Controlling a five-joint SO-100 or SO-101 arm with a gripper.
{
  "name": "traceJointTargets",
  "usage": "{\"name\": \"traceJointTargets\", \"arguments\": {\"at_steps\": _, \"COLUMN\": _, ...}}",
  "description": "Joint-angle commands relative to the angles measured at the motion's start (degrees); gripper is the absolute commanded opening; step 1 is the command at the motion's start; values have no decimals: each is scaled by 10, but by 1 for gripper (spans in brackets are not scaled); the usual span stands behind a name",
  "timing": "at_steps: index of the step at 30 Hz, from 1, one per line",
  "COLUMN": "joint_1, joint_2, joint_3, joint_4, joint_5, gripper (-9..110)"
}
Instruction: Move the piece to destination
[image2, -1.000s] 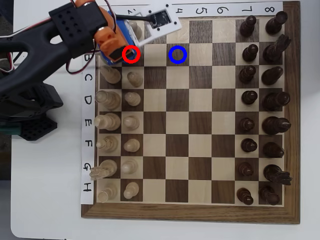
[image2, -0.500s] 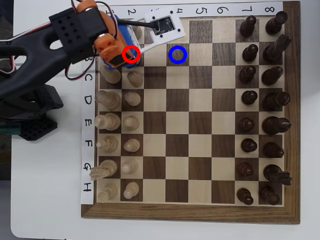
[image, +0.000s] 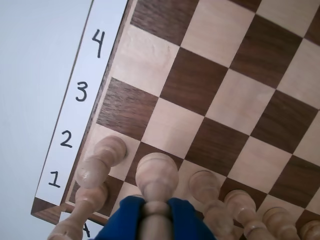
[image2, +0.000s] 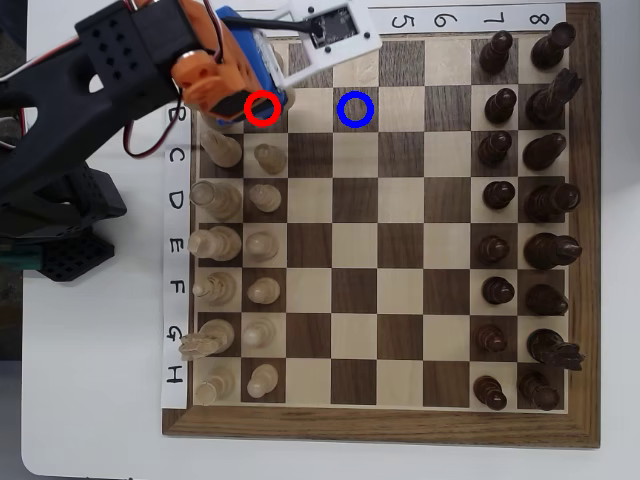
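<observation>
In the wrist view the piece (image: 157, 172), a pale pawn with a round head, stands between the blue fingers (image: 182, 220) of my gripper (image: 156, 212), which is shut on its neck. From overhead, my gripper (image2: 268, 98) hangs over the red-ringed dark square (image2: 262, 108) at the board's top left and hides the piece. The destination (image2: 355, 109), the dark square with the blue ring, lies two squares to the right of the red ring and is bare.
Pale pawns (image2: 266, 158) and taller pale pieces (image2: 217, 200) fill the two left columns just below my gripper. Dark pieces (image2: 495, 150) line the two right columns. A taller pale piece (image: 102, 159) stands right beside the held pawn. The arm's black body (image2: 60, 120) covers the table's left side.
The arm has shifted toward the top edge of the overhead view, and the white camera plate has moved up and right. The pieces on the board have not moved.
</observation>
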Motion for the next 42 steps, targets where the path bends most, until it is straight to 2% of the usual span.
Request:
{"name": "traceJointTargets", "arguments": {"at_steps": 1, "joint_1": 34, "joint_2": 62, "joint_3": -191, "joint_4": 25, "joint_5": 425, "gripper": 0}}
{"name": "traceJointTargets", "arguments": {"at_steps": 16, "joint_1": 79, "joint_2": -166, "joint_3": -330, "joint_4": -1, "joint_5": 398, "gripper": 0}}
{"name": "traceJointTargets", "arguments": {"at_steps": 27, "joint_1": 78, "joint_2": -343, "joint_3": -494, "joint_4": 28, "joint_5": 406, "gripper": 0}}
{"name": "traceJointTargets", "arguments": {"at_steps": 42, "joint_1": 104, "joint_2": -349, "joint_3": -475, "joint_4": 73, "joint_5": 397, "gripper": 0}}
